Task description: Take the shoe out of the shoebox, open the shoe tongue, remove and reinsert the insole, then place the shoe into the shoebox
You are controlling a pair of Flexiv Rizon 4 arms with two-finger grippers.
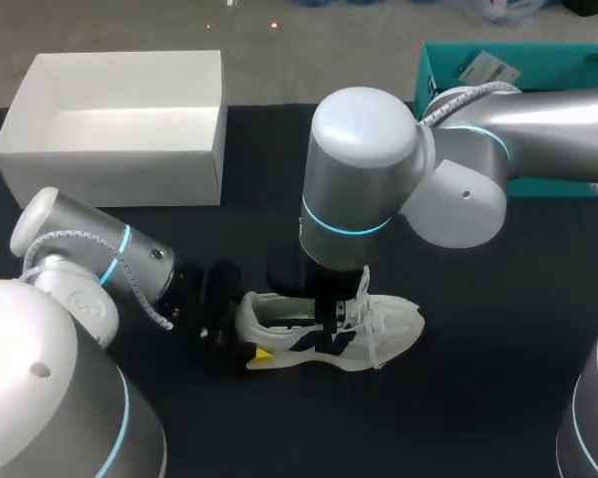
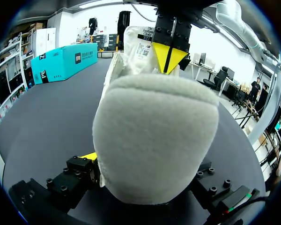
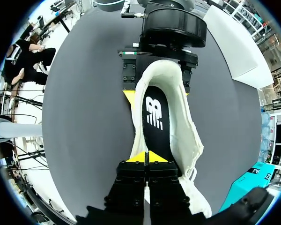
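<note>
A white shoe [image 1: 379,334] lies on its sole on the black table, toe to the right. My left gripper [image 1: 247,339] holds its padded heel [image 2: 154,140] from behind, a finger against each side, jaws wide. A black insole [image 3: 154,112] lies inside the shoe. My right gripper [image 3: 147,158] comes straight down into the shoe's opening, its yellow tips pressed together over the insole with nothing between them. In the left wrist view the right gripper [image 2: 169,55] stands right beside the raised tongue [image 2: 140,47]. The white shoebox [image 1: 120,174] stands open at the far left with nothing in it.
A teal box [image 1: 518,70] sits at the far right edge of the table. My right arm's big elbow [image 1: 364,169] hangs over the middle of the table above the shoe. Bare black table lies in front of the shoe and to its right.
</note>
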